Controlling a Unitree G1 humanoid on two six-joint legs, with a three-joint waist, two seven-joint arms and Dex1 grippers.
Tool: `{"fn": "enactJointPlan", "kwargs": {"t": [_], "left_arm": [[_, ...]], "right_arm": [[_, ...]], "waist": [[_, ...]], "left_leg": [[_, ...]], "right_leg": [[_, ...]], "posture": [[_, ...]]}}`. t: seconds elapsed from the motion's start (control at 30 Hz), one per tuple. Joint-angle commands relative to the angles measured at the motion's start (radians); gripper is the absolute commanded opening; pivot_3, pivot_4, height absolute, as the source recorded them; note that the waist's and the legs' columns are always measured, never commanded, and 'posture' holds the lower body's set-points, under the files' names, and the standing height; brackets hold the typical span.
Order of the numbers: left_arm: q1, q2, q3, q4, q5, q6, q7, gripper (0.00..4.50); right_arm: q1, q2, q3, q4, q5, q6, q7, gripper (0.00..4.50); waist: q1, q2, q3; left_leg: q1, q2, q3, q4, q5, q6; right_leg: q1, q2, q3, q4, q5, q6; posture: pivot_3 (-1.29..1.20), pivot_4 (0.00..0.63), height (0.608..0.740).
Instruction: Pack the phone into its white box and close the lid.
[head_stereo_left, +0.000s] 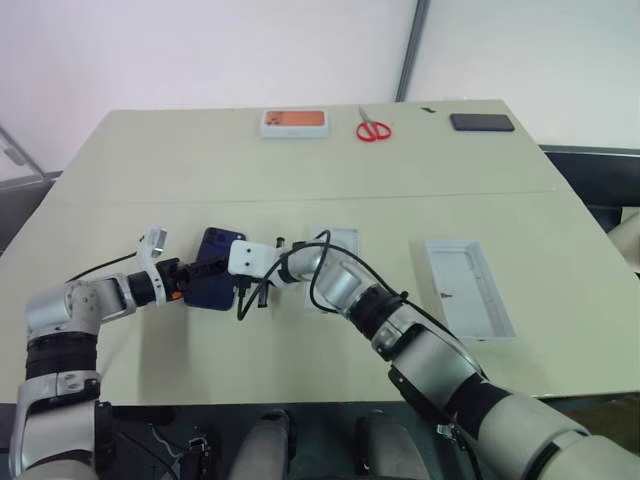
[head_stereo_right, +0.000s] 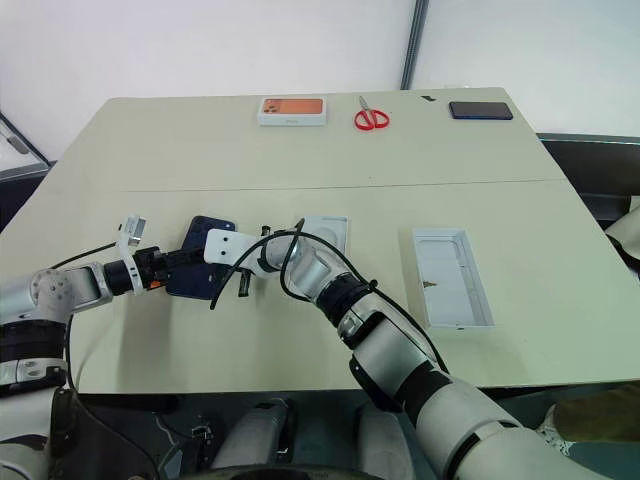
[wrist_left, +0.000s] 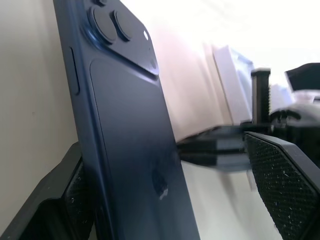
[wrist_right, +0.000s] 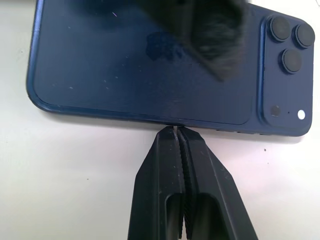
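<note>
Flanking one phone (wrist_right: 150, 70), two hands

Both hands (head_stereo_left: 205, 272) (head_stereo_left: 243, 283) meet at the phone (head_stereo_left: 216, 283) on the table (head_stereo_left: 200, 170).

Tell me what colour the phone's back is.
Dark blue; the phone shows it best in the right wrist view.

Left gripper (wrist_left: 170, 200): jaws spread wide, one finger (wrist_left: 75, 195) on each side of the phone (wrist_right: 150, 75). Right gripper (wrist_right: 176, 131): jaws pressed together, tips at the phone's long edge. Right arm reaches across toward the left gripper.
</note>
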Motion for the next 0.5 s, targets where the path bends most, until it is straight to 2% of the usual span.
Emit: {"fn": "enactJointPlan", "kwargs": {"t": [0.03,0.1,0.13,0.2,0.27,0.5], "left_arm": [[0.011,-0.026,-0.016,0.062,0.014,0.020,0.032,4.42],[0.017,-0.031,-0.015,0.054,0.007,0.031,0.031,4.42],[0.020,-0.036,-0.013,0.052,0.003,0.038,0.033,4.16],[0.026,-0.042,-0.016,0.046,0.007,0.031,0.041,3.52],[0.032,-0.045,-0.016,0.038,0.004,0.025,0.039,2.60],[0.035,-0.041,-0.002,0.038,0.000,0.041,0.053,2.60]], "right_arm": [[0.023,0.000,0.009,-0.028,-0.008,-0.002,0.015,0.10],[0.031,-0.003,0.013,-0.036,-0.013,-0.002,0.016,0.10],[0.033,-0.004,0.013,-0.039,-0.014,-0.002,0.017,0.06],[0.035,-0.004,0.011,-0.043,-0.014,0.002,0.018,0.05],[0.035,-0.006,0.011,-0.045,-0.015,0.005,0.020,0.05],[0.045,-0.014,0.012,-0.055,-0.022,0.002,0.025,0.05]], "waist": [[-0.001,0.000,0.000],[-0.003,0.000,0.000],[-0.003,0.000,0.000],[-0.005,0.000,0.000],[-0.006,0.000,0.000],[-0.006,0.000,0.000]], "left_leg": [[0.000,0.000,0.000,0.000,0.000,0.000],[0.000,0.000,0.000,0.000,0.000,0.000],[0.000,0.000,0.000,0.000,0.000,0.000],[0.000,0.000,-0.001,0.000,0.000,0.000],[0.000,0.000,-0.001,-0.001,0.000,0.000],[0.000,0.000,-0.001,-0.002,0.000,0.000]], "right_leg": [[0.000,0.000,0.000,0.000,0.000,0.000],[0.000,0.000,0.000,0.000,0.000,0.000],[0.000,0.000,0.000,0.000,0.000,0.000],[0.000,0.000,0.000,0.000,0.000,0.000],[0.000,0.000,0.001,0.000,0.000,0.000],[-0.001,0.000,0.001,-0.001,0.000,0.000]], "posture": [[0.00,0.150,0.740],[0.00,0.150,0.740],[0.00,0.150,0.740],[0.00,0.150,0.740],[0.00,0.150,0.740],[0.00,0.150,0.740]]}}
